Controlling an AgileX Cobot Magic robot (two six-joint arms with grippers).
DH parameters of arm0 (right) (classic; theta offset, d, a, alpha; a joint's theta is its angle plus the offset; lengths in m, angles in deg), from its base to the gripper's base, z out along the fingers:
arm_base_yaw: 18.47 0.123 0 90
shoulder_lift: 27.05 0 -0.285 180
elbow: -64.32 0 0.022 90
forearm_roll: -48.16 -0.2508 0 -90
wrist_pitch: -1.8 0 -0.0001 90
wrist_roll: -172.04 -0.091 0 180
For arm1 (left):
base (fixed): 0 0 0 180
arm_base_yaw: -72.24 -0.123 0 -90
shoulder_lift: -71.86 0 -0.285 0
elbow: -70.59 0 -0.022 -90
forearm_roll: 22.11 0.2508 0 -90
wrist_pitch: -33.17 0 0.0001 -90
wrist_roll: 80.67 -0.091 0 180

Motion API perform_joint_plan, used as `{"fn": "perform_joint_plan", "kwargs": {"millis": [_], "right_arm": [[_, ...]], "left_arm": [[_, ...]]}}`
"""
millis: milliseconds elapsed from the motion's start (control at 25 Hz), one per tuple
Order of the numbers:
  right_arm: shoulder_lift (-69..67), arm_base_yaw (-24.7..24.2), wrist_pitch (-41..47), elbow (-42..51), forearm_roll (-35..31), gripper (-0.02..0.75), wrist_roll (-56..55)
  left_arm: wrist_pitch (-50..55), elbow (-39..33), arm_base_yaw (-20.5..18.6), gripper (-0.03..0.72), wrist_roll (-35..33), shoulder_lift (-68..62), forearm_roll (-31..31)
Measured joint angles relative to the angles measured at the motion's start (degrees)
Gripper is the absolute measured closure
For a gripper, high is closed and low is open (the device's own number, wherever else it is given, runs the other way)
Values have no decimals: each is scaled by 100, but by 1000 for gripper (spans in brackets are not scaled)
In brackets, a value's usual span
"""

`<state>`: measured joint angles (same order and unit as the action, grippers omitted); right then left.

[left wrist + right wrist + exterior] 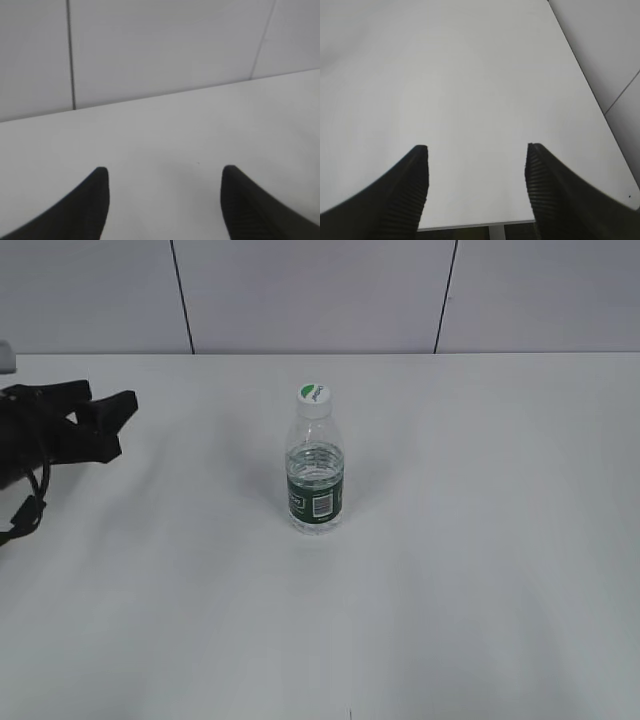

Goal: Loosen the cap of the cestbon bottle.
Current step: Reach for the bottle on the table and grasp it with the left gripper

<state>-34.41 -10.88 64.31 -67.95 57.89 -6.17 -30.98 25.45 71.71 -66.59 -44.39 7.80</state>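
The cestbon bottle (316,475) stands upright in the middle of the white table, clear with a dark green label band and a white barcode patch. Its white cap (312,396) with a green mark sits on the neck. My left gripper (108,405) is at the far left of the exterior view, well away from the bottle, its black fingers open and empty. In the left wrist view the left gripper (165,172) frames only bare table. The right gripper (476,148) is open over bare table in the right wrist view and is outside the exterior view.
A white table (480,570) spreads around the bottle, with a panelled grey wall (320,290) behind it. The right wrist view shows the table's edge (470,225) and a leg below it. Black cables (30,505) hang by the left arm.
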Motion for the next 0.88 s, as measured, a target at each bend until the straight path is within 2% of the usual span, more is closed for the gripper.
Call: {"fn": "perform_joint_plan", "kwargs": {"millis": [320, 640, 760, 880], "right_arm": [[0, 0, 0, 0, 0, 271, 0], [0, 0, 0, 0, 0, 271, 0], [0, 0, 0, 0, 0, 271, 0], [0, 0, 0, 0, 0, 271, 0]], "left_arm": [[-311, 858, -181, 250, 775, -859, 2295], [-451, 2427, -181, 260, 2259, -1427, 5050], [-478, 2711, -181, 260, 2490, -1523, 5508], [-484, 2756, -181, 263, 2531, -1528, 5666]]}}
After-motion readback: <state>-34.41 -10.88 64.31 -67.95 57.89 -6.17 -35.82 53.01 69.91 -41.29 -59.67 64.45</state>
